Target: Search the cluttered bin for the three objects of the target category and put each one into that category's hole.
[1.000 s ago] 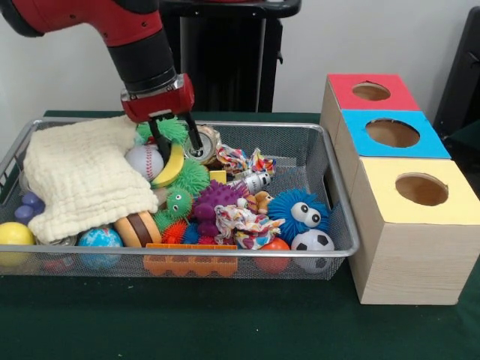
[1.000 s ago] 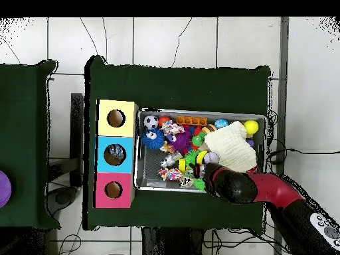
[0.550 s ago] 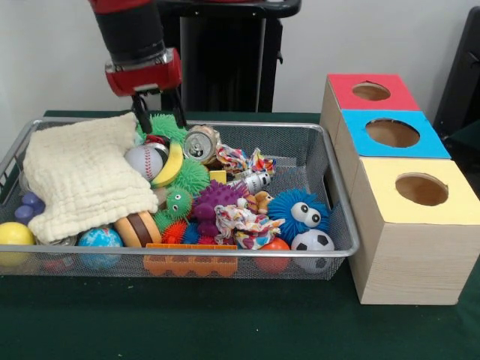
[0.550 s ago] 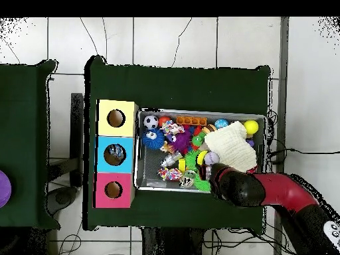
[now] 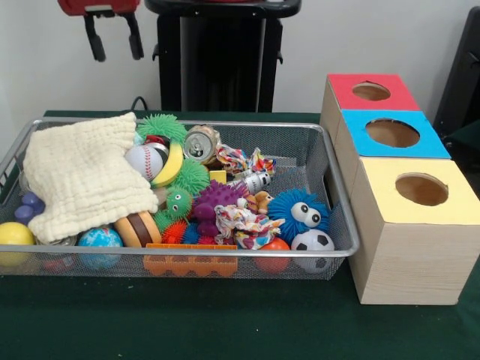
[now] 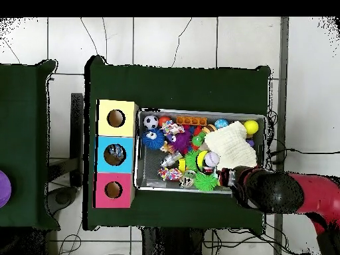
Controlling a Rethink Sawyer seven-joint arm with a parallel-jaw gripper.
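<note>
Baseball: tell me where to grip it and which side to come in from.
Grip the baseball across its round middle, coming straight down from above. Its top is exposed, but the cloth crowds one side and the banana curves against the other, so set the jaws along the free axis, probably front to back. The gripper hangs open above the bin.

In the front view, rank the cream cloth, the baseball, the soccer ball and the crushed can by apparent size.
1. cream cloth, far the largest.
2. soccer ball and baseball: look alike; the soccer ball sits nearer the camera, so unsure.
3. crushed can, slightly smaller.
</note>
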